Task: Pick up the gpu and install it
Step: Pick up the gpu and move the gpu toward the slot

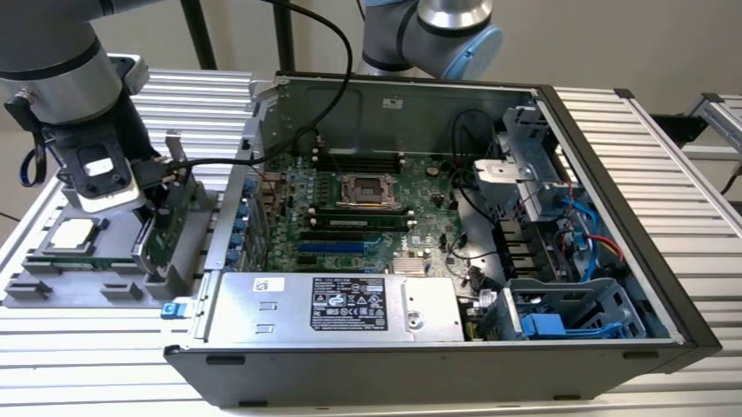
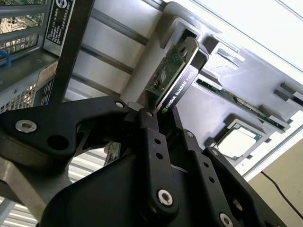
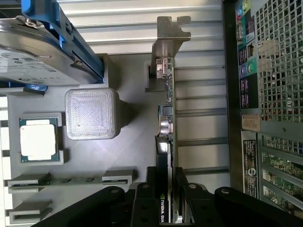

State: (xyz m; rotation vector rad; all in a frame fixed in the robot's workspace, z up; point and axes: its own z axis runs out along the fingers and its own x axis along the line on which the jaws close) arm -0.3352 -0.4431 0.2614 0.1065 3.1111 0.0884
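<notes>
Held the graphics card (image 3: 166,118) in the gripper (image 3: 165,182), closed across its top edge with fingers (image 3: 143,205) against both faces. Sat upright on edge in its slot along the tray's (image 3: 132,151) edge nearest the computer case (image 3: 270,71), metal bracket (image 3: 170,35) at one end, seemingly not yet lifted clear. Shared the tray, farther from that edge, with a grey block (image 3: 90,113), a processor (image 3: 39,139), a memory stick (image 3: 71,180) and a hard drive (image 3: 33,61) toward a corner.

Could jam between the slot posts if drawn out on a slant. Could pivot in so narrow a grip and knock the bracket against the case wall just beside. Could slip free if jolted.

Had little room on the case side, open room above the tray. Farther on, in the exterior view, looked to offer an open way down to the motherboard (image 1: 347,217), between the power supply (image 1: 336,304) at the case's near edge and loose cables (image 1: 470,195) toward the exterior view's right, a likely snag there.
</notes>
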